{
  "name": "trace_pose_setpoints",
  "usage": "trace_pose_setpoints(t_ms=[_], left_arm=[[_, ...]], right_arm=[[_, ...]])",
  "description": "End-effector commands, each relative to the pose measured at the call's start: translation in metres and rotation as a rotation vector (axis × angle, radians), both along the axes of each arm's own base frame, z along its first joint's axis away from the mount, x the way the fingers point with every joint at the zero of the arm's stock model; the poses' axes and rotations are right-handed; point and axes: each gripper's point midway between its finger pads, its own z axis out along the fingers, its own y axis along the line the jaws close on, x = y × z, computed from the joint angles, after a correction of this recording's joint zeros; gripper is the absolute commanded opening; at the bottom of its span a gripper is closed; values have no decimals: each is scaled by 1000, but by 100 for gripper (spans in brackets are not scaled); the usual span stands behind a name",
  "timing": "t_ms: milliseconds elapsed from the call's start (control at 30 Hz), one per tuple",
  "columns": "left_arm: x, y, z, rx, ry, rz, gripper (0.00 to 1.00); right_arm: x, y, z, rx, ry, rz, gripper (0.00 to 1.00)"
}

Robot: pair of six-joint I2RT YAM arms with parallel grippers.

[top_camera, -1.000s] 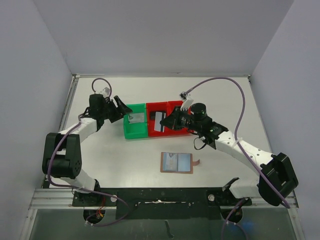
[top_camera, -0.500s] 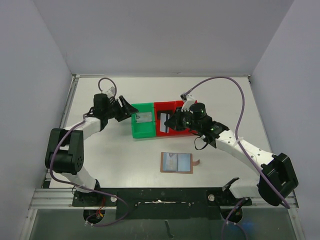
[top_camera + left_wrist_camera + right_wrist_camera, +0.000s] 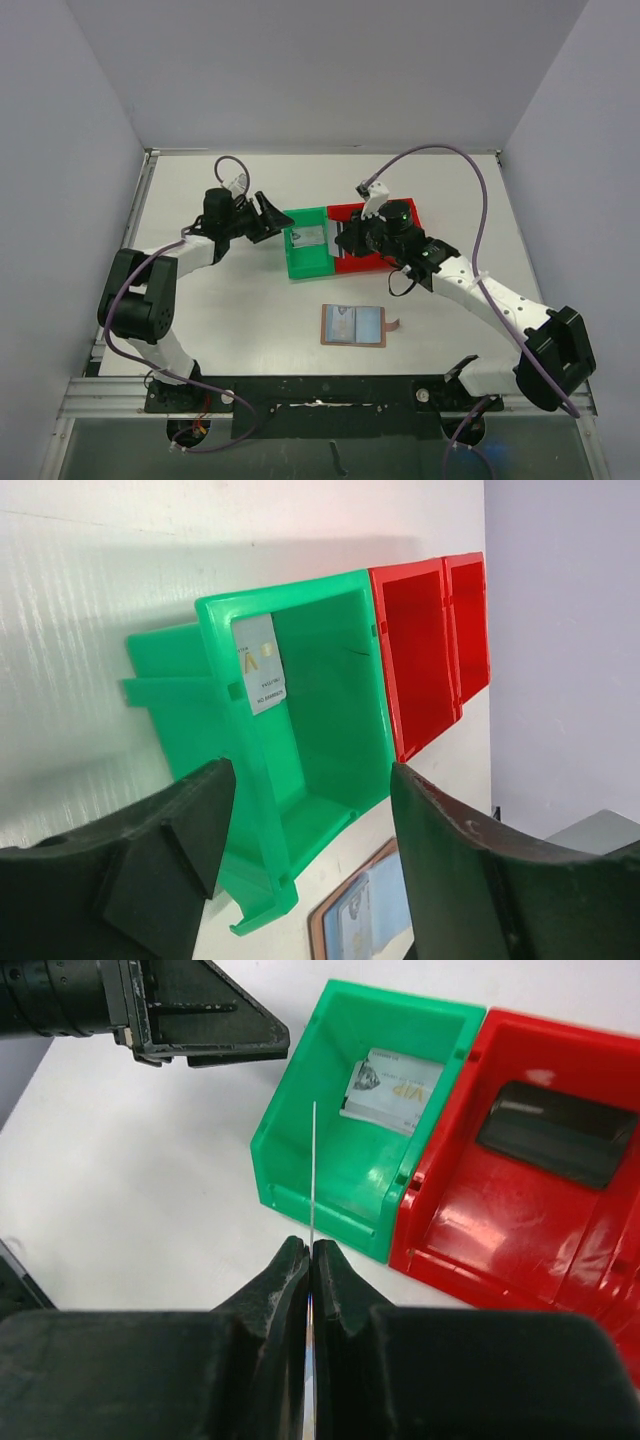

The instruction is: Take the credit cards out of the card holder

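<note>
The card holder [image 3: 353, 325] lies open and flat on the table in front of the bins, and its edge also shows in the left wrist view [image 3: 365, 912]. A silver-grey credit card [image 3: 395, 1093] lies in the green bin [image 3: 330, 1160]. A black card [image 3: 556, 1135] lies in the red bin [image 3: 500, 1220]. My right gripper [image 3: 311, 1250] is shut on a thin credit card [image 3: 313, 1160] seen edge-on, held over the green bin's near wall. My left gripper [image 3: 272, 218] is open at the green bin's [image 3: 308, 262] left side, its fingers [image 3: 190, 820] empty.
The green bin and the red bin [image 3: 380, 262] stand joined side by side at the table's middle back. White side walls [image 3: 70, 150] close in the table on the left, right and back. The right arm's purple cable [image 3: 480, 200] arcs above the bins.
Both bins have slid to the right, with my left gripper following against the green bin's left side. My right gripper, still holding the card, shifted right with them. The card holder stayed put.
</note>
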Motion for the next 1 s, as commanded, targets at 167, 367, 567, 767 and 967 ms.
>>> trace_pose_setpoints(t_ms=[167, 367, 567, 767, 967], left_arm=[[12, 53, 41, 90, -91, 158, 73], [-23, 122, 75, 298, -95, 293, 74], [-58, 177, 98, 502, -167, 497, 75], [-80, 205, 105, 535, -257, 691, 75], [-89, 209, 106, 616, -296, 657, 76]], right_arm=[[43, 19, 40, -203, -469, 119, 0], [57, 46, 33, -415, -689, 250, 0], [83, 57, -2, -615, -697, 325, 0], [99, 73, -21, -670, -712, 373, 0], [114, 83, -53, -733, -651, 408, 0]])
